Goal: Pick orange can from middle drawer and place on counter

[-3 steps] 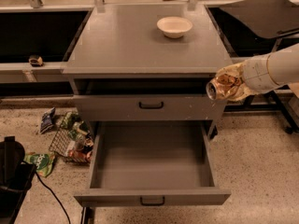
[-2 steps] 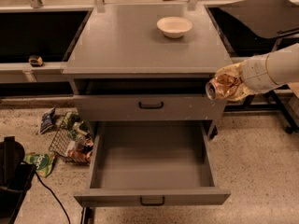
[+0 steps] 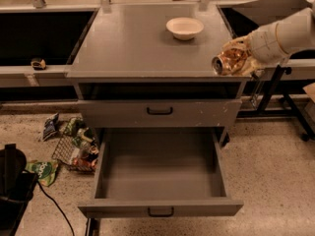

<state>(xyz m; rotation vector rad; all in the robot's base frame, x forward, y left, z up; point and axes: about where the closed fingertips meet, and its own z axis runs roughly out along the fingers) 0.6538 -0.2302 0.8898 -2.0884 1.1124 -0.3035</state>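
The orange can (image 3: 227, 61) is held on its side in my gripper (image 3: 238, 58), silver end facing left, just above the right front corner of the counter (image 3: 142, 45). My gripper is shut on the can and the white arm reaches in from the right. The middle drawer (image 3: 160, 171) is pulled out below, its flat grey floor bare, with a small black handle (image 3: 160, 212) on its front.
A white bowl (image 3: 184, 27) sits at the back right of the counter. A shut drawer front with a black handle (image 3: 159, 111) lies above the open drawer. A wire basket and snack bags (image 3: 74, 146) lie on the floor at left. A black stand (image 3: 283, 100) is at right.
My gripper with the can has risen a little, from beside the upper drawer front to the height of the counter's right edge.
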